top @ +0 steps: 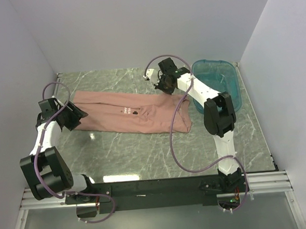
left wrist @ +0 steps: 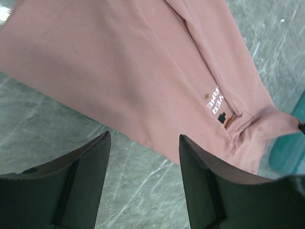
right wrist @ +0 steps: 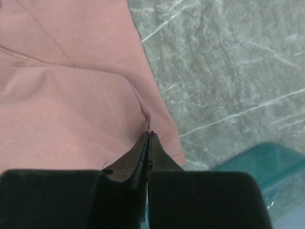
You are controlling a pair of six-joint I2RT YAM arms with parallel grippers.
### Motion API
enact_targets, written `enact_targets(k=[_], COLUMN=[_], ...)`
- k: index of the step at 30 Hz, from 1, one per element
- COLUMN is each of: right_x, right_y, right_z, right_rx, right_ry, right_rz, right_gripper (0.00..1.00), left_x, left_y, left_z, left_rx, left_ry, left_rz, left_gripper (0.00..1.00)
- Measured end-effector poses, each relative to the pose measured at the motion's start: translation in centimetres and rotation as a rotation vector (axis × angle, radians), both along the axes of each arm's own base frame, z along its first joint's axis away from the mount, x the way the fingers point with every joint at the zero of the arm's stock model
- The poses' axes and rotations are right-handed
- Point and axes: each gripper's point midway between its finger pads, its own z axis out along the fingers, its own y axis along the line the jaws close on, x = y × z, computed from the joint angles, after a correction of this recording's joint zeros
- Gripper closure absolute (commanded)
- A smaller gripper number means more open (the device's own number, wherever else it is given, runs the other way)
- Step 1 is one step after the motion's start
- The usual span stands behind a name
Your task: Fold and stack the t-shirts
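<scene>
Left hand (top: 74, 115): fingers apart, nothing between them, at the shirt's left end.
T-shirt (top: 127, 112): salmon-pink, lying as a long band across the middle of the bench (top: 145, 151), chest print facing up.
Right hand (right wrist: 148, 136): fingers pressed together, tips at the shirt's far edge; cloth is pinched.
Tub (top: 226, 76): teal, far right corner.

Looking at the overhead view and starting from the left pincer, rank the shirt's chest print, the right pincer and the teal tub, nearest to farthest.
From the left pincer:
1. Chest print, in the middle of the t-shirt.
2. Right pincer, at the t-shirt's far edge.
3. Teal tub, in the far right corner.
</scene>
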Motion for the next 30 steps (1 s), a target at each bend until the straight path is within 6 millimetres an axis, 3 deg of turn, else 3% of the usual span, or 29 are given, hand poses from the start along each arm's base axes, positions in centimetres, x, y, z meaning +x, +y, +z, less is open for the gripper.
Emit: enact_targets(k=[11, 15, 20, 23, 27, 30], right_x=[-0.1, -1.2, -6.9, -10.9, -14.7, -16.9], right_y=[-0.2, 0.4, -0.4, -1.0, -1.5, -1.6], right_z=[-0.8, -1.1, -1.1, 0.6, 2.0, 0.7], right_rx=[0.004, 0.038, 0.066, 0.097, 0.124, 0.113], right_ry=[0.022, 0.047, 0.12, 0.12, 0.097, 0.125], right_rz=[-0.007, 0.041, 0.17, 0.272, 0.379, 0.437], right_gripper=[1.0, 1.0, 1.0, 1.0, 1.0, 0.93], left_x=[0.3, 0.4, 0.4, 0.4, 0.3, 0.3], left_y=[-2.7, -3.6, -4.2, -4.3, -4.6, -4.8], left_z=[0.4, 0.6, 0.3, 0.3, 0.4, 0.4], left_rx=[-0.03, -0.04, -0.059, -0.062, -0.068, -0.071], left_ry=[-0.031, -0.045, -0.04, -0.04, -0.042, -0.043], left_rz=[-0.112, -0.151, -0.174, -0.178, -0.186, -0.194], left_gripper=[0.41, 0.43, 0.44, 0.44, 0.44, 0.44])
